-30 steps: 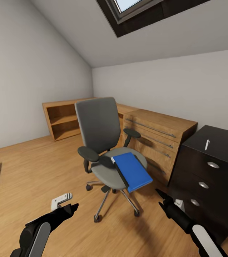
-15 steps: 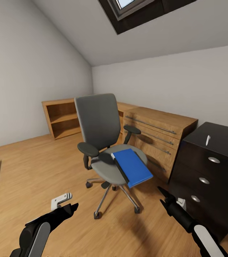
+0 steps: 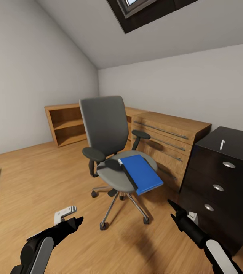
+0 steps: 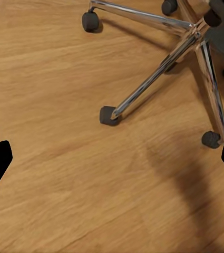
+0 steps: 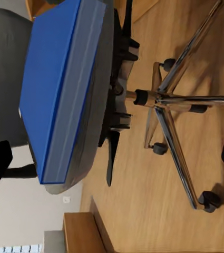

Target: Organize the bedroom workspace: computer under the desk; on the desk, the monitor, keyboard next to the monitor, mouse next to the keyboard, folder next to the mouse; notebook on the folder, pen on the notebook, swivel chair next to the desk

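Approach to the folder-transfer step. The folder [image 3: 141,173] lies flat on the seat of the swivel chair [image 3: 105,129], overhanging its front edge, with the pen [image 3: 221,144] apart on a dark drawer cabinet [image 3: 228,179]. Left gripper [image 3: 74,222] and right gripper [image 3: 173,207] hover low, jaws apart, holding nothing. Next, judged: the right arm must rise to the folder's overhanging edge.

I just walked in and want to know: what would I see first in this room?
The bright blue flat folder jumps out, lying on the seat of the grey swivel chair with a chrome base mid-room. To the chair's right, a small whitish pen lies atop a black drawer cabinet.
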Controlling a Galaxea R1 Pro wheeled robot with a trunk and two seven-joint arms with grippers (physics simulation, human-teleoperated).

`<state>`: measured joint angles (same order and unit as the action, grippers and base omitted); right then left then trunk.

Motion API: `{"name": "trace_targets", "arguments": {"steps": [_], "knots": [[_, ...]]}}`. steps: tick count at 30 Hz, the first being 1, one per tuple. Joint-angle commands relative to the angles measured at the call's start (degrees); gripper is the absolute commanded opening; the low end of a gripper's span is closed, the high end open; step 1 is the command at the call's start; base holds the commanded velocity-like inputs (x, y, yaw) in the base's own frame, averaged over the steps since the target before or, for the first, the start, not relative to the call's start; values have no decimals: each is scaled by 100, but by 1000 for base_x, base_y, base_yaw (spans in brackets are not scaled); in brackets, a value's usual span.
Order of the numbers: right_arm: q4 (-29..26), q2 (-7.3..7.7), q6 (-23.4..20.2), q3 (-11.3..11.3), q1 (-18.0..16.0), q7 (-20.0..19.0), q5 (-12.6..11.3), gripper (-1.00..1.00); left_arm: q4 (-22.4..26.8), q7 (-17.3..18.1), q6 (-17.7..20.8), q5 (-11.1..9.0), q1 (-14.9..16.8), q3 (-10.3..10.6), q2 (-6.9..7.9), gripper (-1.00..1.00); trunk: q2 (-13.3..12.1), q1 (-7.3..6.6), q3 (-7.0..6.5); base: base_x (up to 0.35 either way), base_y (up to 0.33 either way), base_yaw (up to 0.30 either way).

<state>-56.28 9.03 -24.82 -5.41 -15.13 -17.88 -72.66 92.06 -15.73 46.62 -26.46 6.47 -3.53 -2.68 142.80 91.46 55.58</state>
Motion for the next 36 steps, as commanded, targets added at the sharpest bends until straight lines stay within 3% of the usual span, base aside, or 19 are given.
{"name": "trace_targets", "arguments": {"steps": [1,5,7,10,13,16,23,36], "knots": [[1,-4,-41,-11,-4,53,-42,100,6,-44,23,-61,4,-7,-4,100,44,21,24,0,0,0],[3,-87,-42,-11,-17,233,-58,100,6,-44,23,-61,4,-7,-4,100,49,32,113,0,0,0],[0,-229,-50,-13,-29,289,-90,100,5,-44,23,-61,4,-7,-4,100,49,32,113,0,0,0],[-4,-307,-77,-13,-38,304,-368,100,-6,-44,17,-49,4,-12,9,100,49,32,113,0,0,0],[-5,-398,-118,-3,-42,381,-893,100,-13,-44,12,-45,4,-16,25,100,49,32,113,0,0,0],[-6,-425,-219,2,-42,470,-1107,100,-19,-44,4,-40,5,-16,29,100,49,32,113,0,0,0],[-6,-436,-544,5,-43,510,-1233,100,-25,-42,-22,-36,9,-16,51,100,49,32,113,3,0,0],[-6,-429,-588,-4,-43,514,-1251,100,-67,-10,-27,-48,5,-24,57,100,49,32,113,115,40,0]]}}
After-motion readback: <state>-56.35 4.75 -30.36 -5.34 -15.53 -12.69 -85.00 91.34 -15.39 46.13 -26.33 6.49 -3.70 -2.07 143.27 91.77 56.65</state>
